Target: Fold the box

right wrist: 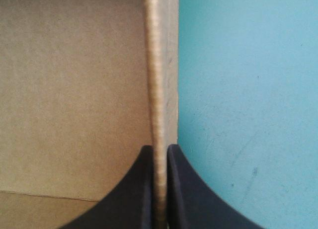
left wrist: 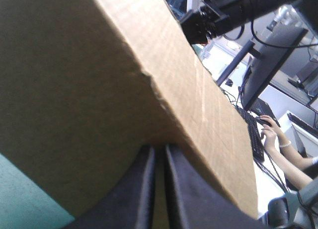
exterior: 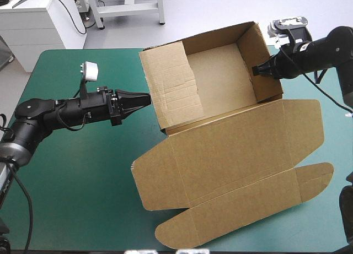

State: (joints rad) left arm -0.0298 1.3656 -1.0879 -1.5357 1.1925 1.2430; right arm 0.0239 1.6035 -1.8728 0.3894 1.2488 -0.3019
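Right now I have the box [exterior: 231, 144] toward the table's [exterior: 66, 199] far right, tray walls up, lid flat toward the near edge. My left gripper [exterior: 144, 100] is shut, empty, just beside the tray's left wall and my right gripper [exterior: 258, 70] pinches its right wall, nearly closed on board. The lid lies nearward of both jaws, long axis left-right.

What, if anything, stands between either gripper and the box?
Nothing visible does. The left gripper is shut, empty, just beside the left wall of the box, and the right gripper is shut on the opposite wall, pinching the board directly.
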